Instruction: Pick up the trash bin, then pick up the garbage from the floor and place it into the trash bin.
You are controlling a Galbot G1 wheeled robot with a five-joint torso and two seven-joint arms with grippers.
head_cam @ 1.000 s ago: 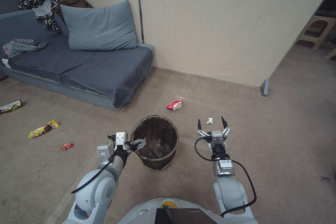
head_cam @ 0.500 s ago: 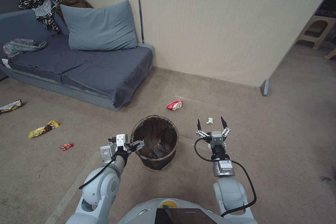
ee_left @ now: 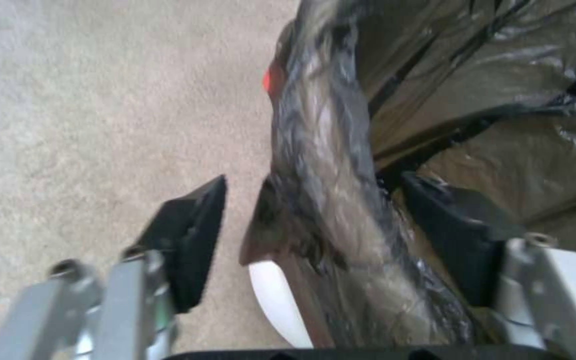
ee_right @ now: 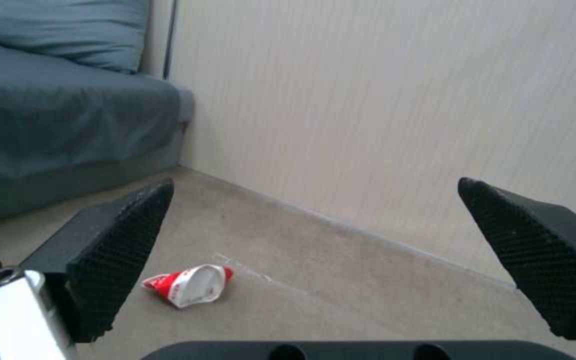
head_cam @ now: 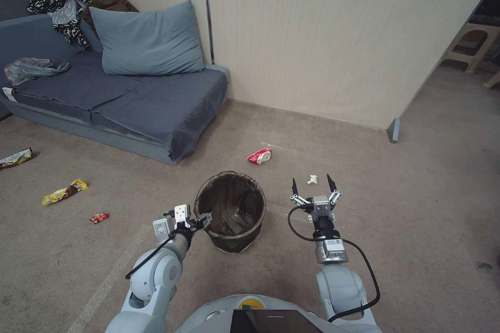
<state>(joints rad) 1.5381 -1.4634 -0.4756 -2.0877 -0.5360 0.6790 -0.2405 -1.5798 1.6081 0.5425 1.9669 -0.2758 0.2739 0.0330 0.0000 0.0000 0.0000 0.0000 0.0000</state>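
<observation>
Barely begun: my left gripper (ee_left: 315, 220) straddles the trash bin (head_cam: 230, 213) rim, one finger inside the liner, one outside, not yet clamped.
Ahead of my spread right gripper (head_cam: 311, 183) lie the paper cup (ee_right: 189, 284) and tissue (head_cam: 312, 179); wrappers (head_cam: 64, 192) lie far left. Whether the bin has left the floor, I cannot tell.

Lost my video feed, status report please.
Left pincer open, straddling trash bin rim. Right pincer open, hovering. Paper cup on floor. Nothing in the way.
</observation>
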